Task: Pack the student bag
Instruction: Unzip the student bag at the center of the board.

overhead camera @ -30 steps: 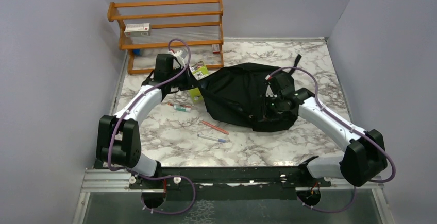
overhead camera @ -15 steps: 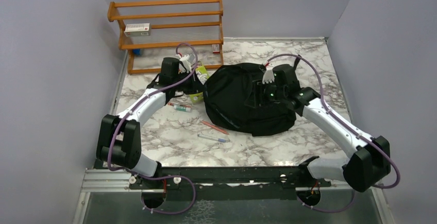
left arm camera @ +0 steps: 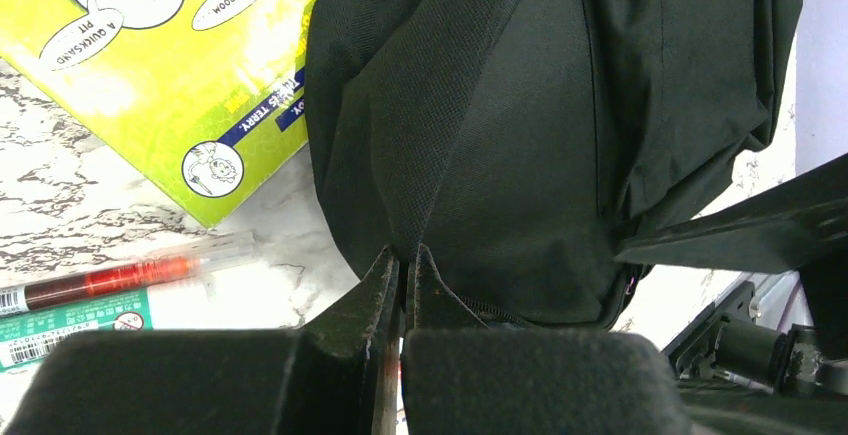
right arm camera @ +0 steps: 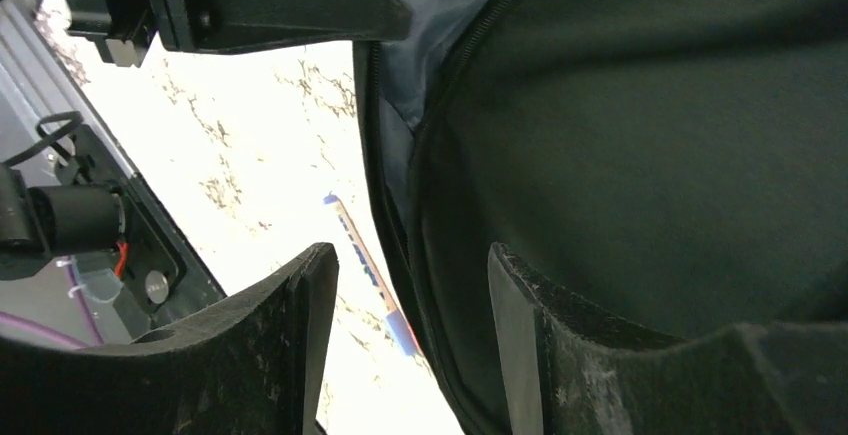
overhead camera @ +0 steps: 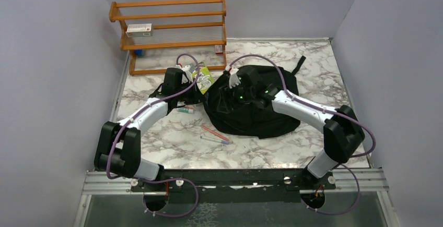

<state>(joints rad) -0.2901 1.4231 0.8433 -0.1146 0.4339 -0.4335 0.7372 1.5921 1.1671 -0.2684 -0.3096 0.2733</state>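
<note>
Our right gripper (right arm camera: 410,260) swung left over the student bag (overhead camera: 251,120), jaws apart astride its zipper (right arm camera: 425,125); left gripper (left arm camera: 403,260) pinches its fabric beside a "QUICKSAND PIT" book (left arm camera: 170,85).

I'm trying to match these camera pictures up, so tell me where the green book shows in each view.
Top external: the green book lies left of centre, at the left edge of the black backpack.
Left wrist: upper left corner, partly under the backpack.
Right wrist: not in it.
Shared landmark: the backpack, which fills the right of the left wrist view and most of the right wrist view.
</note>
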